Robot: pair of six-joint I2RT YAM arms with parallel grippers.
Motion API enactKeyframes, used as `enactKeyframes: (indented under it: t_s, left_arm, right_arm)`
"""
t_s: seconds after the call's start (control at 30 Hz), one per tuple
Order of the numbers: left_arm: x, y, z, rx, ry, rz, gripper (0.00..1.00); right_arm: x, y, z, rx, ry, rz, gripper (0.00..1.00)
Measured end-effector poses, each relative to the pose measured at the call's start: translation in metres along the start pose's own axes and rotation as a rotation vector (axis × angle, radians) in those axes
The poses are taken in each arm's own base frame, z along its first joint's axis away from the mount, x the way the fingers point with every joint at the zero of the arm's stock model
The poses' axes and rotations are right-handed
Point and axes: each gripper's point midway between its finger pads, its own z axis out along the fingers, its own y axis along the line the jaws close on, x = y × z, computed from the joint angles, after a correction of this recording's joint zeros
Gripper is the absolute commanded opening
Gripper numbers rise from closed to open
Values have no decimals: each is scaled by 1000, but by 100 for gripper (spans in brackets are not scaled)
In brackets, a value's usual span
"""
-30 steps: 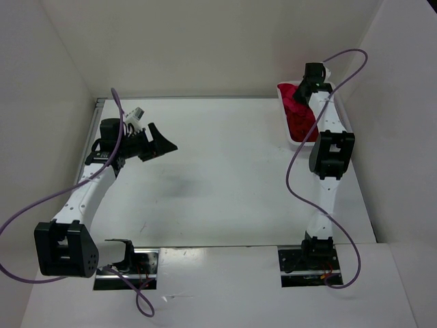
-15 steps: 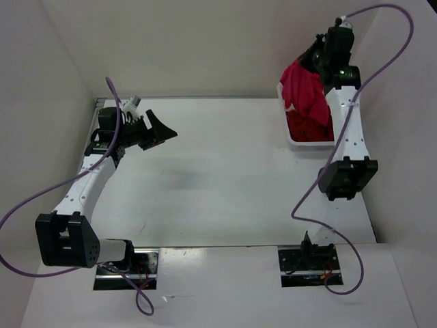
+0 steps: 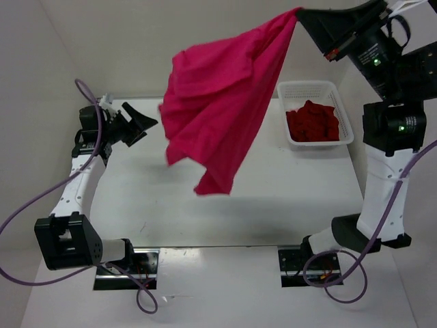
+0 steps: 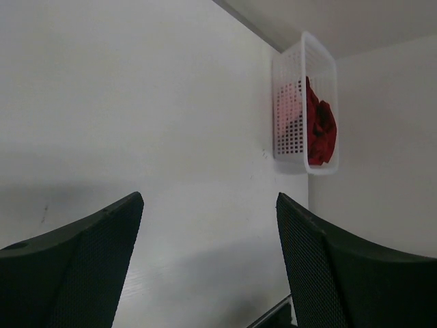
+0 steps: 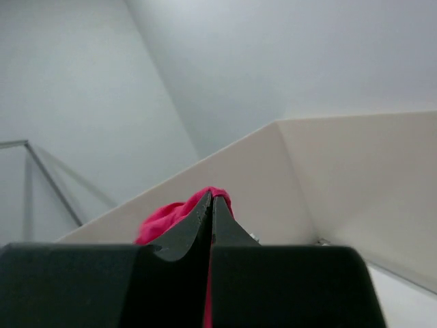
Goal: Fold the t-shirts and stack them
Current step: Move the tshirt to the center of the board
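Right gripper (image 3: 300, 11), clamped on one corner of the bright pink shirt (image 3: 218, 102), hangs it high above the middle of the table (image 3: 259, 212). The left gripper (image 3: 140, 121), jaws apart and empty, sits far left. Risk: the small pinch slips and the shirt drops bunched.

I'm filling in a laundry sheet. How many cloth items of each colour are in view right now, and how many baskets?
magenta-pink t-shirt: 1, hanging from the shut right pincer
dark red cloth: 1 heap in the basket; anything beneath it is hidden
white mesh basket: 1
Total: 3
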Motion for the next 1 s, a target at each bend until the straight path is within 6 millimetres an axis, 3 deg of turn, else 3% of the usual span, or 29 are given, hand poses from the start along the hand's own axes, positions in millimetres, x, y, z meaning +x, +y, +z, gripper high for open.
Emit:
enactKeyframes:
  t_s: [0.07, 0.17, 0.3, 0.37, 0.4, 0.5, 0.57, 0.67, 0.7, 0.77, 0.8, 0.9, 0.97, 1.0]
  left_arm:
    - [-8, 13, -7, -26, -33, -34, 86]
    - [-17, 25, -14, -53, -65, -53, 86]
    - [-13, 32, -14, -66, -65, -64, 84]
    - [-9, 37, -13, -73, -55, -69, 83]
    - [-7, 39, -13, -77, -50, -70, 83]
    - [-2, 40, -10, -88, -40, -42, 82]
    - [3, 38, -7, -94, -28, -14, 80]
    - [17, 34, -3, -100, 11, 30, 79]
    - [21, 34, -1, -103, 24, 46, 77]
    - [34, 30, 3, -111, 54, 81, 75]
    - [41, 28, 5, -112, 68, 96, 74]
    - [74, 15, 15, -101, 142, 160, 74]
    - [98, 6, 23, -91, 196, 198, 74]
    - [109, 3, 27, -90, 218, 220, 74]
  right_arm:
    - [18, -9, -4, 0, 39, 33, 0]
    - [77, -67, -4, 78, 157, 130, 0]
    - [217, -188, -19, 302, 388, 333, 0]
    - [305, -246, -44, 453, 529, 447, 0]
    - [340, -263, -58, 512, 594, 492, 0]
    - [428, -279, -87, 635, 779, 563, 0]
    - [462, -270, -88, 644, 859, 566, 5]
    - [474, -264, -57, 616, 879, 518, 26]
    - [472, -264, -45, 604, 864, 493, 45]
    - [457, -268, -27, 609, 815, 432, 62]
    - [450, -270, -24, 615, 798, 407, 64]
    - [423, -278, -18, 649, 737, 321, 62]
    - [412, -283, -31, 693, 715, 277, 41]
    - [410, -283, -44, 712, 709, 262, 23]
